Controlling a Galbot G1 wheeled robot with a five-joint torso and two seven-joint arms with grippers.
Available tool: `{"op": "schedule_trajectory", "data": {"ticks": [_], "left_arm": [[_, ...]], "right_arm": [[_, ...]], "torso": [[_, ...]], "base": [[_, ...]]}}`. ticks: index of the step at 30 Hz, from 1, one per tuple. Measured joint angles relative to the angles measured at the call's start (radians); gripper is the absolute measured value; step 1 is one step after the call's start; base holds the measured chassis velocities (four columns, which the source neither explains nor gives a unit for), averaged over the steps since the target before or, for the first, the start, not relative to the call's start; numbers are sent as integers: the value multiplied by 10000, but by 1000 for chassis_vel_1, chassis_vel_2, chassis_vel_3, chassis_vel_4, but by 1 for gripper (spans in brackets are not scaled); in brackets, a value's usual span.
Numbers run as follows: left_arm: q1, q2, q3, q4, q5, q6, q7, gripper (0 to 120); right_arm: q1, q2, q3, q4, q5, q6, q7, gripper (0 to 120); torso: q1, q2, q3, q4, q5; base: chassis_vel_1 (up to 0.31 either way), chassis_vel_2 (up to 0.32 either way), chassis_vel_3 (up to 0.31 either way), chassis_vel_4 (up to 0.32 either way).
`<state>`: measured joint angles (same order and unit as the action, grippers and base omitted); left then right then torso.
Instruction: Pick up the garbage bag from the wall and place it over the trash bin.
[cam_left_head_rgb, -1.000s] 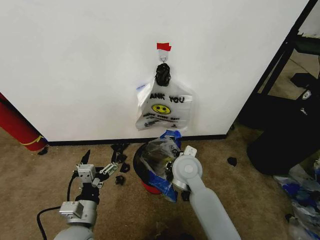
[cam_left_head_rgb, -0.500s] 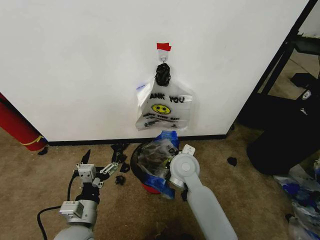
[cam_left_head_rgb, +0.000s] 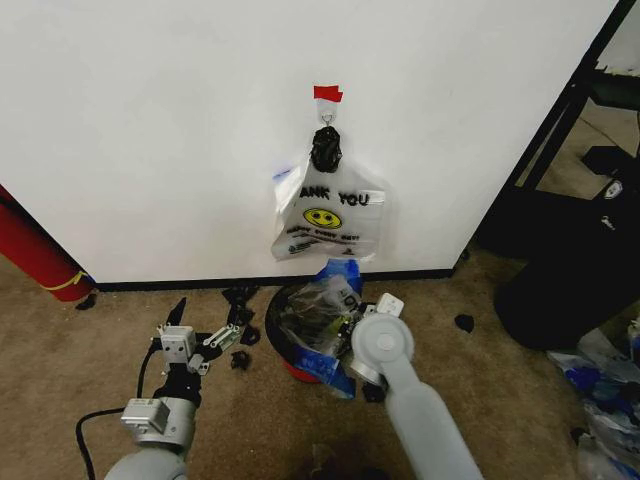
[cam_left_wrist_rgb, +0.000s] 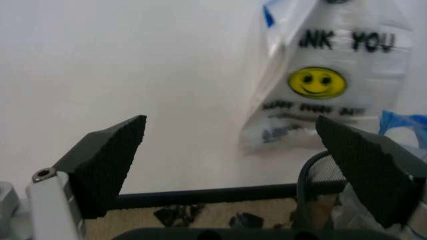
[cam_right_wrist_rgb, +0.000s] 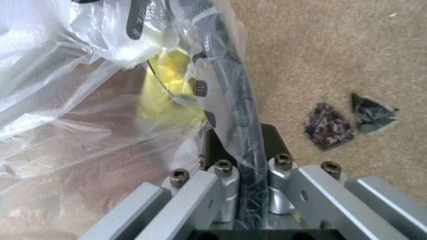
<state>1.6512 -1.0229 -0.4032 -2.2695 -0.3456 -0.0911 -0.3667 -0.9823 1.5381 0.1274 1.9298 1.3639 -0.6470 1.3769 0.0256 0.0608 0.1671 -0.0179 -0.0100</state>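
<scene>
The right gripper (cam_right_wrist_rgb: 240, 165) clamps the garbage bag (cam_left_head_rgb: 318, 312) against the rim of the trash bin (cam_left_head_rgb: 285, 352), just below the wall (cam_left_head_rgb: 150, 130); open carpet (cam_left_head_rgb: 250, 420) surrounds it. The left gripper (cam_left_wrist_rgb: 233, 165) hovers spread nearby.

Besides the pile at lower right, we count two plastic bags: one printed bag (cam_left_head_rgb: 325, 222) hanging at upper centre and one clear bag (cam_left_head_rgb: 318, 312) with blue patches in the bin. There is one black bin (cam_left_head_rgb: 282, 340), one red tape piece (cam_left_head_rgb: 327, 93), one red roll (cam_left_head_rgb: 35, 250) at left, and two robot grippers, left (cam_left_head_rgb: 205, 338) and right (cam_left_head_rgb: 362, 330).
</scene>
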Motion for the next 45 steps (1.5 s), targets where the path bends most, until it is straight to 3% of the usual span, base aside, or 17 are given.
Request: {"op": "schedule_trajectory", "data": {"ticks": [4,6,9,11,13,15,16,17,19,23,25,28,31,35,39,45], "left_arm": [[-334,1175,243,-581,-763,638,-69,100],[-375,1268,268,-620,-846,687,-73,100],[-1108,2287,572,-1008,-1882,1219,-86,100],[-2050,3759,852,-1502,-3604,1870,23,100],[-2874,4421,1092,-1706,-5171,2352,30,100],[-3141,4563,1161,-1747,-5656,2503,23,100],[-3611,4812,1202,-1878,-6668,2824,-36,100],[-3654,4841,1193,-1902,-6809,2871,-49,100],[-4263,5155,1319,-2074,-8497,3439,-204,100],[-5488,5293,2252,-1910,-9451,3781,-222,100],[-7072,5239,3579,-1593,-10168,4025,-232,99],[-8737,4864,4896,-1030,-10478,4138,-150,99],[-9432,4672,5473,-798,-10664,4167,-170,98],[-11113,4006,7227,-327,-11382,4343,-366,95],[-11649,3676,7771,-207,-11767,4522,-472,95],[-12321,3217,8487,638,-11626,4733,-474,94]], "right_arm": [[-517,-1113,479,1087,914,56,-44,0],[-540,-1159,501,1133,951,57,-44,0],[-948,-1734,770,1844,1259,101,-81,0],[-1591,-2123,977,2630,1412,-14,-276,0],[-1870,-2195,1046,2932,1390,-68,-444,0],[-1940,-2204,1057,2995,1357,-79,-493,0],[-2001,-2232,1035,3044,1290,-98,-597,0],[-1998,-2235,1024,3044,1281,-101,-611,0],[-1943,-2249,892,2973,1228,-132,-775,0],[-2150,-2249,993,3125,1137,-133,-829,0],[-2451,-2253,1151,3389,1057,-133,-874,0],[-2853,-2280,1355,3807,1025,-133,-868,0],[-3009,-2281,1418,4007,1050,-133,-816,0],[-3266,-2287,1540,4386,1082,-138,-616,0],[-3221,-2323,1555,4384,1082,-138,-560,0],[-3042,-2451,1582,4222,1087,-139,-548,0]], "torso": [[0,0,0,-1,0],[0,0,0,-2,0],[0,0,0,-3,1],[0,0,-1,-6,2],[0,0,0,-1,0],[-1,0,0,-3,-1],[0,0,0,-9,-2],[0,-1,0,-9,-2],[0,-1,0,8,7],[-1,-2,0,7,-5],[0,-2,0,-5,2],[0,-2,1,-4,-1],[0,-2,0,-1,-1],[0,-2,1,-4,1],[0,-2,0,-3,0],[0,-2,0,0,1]], "base": [[0,0,0,0],[0,0,0,0],[0,0,0,0],[0,0,0,0],[0,0,0,0],[0,0,0,0],[0,0,0,0],[0,0,0,0],[0,0,0,0],[0,0,0,0],[0,0,0,0],[0,0,0,0],[0,0,0,0],[0,0,0,0],[0,0,0,0],[0,0,0,0]]}}
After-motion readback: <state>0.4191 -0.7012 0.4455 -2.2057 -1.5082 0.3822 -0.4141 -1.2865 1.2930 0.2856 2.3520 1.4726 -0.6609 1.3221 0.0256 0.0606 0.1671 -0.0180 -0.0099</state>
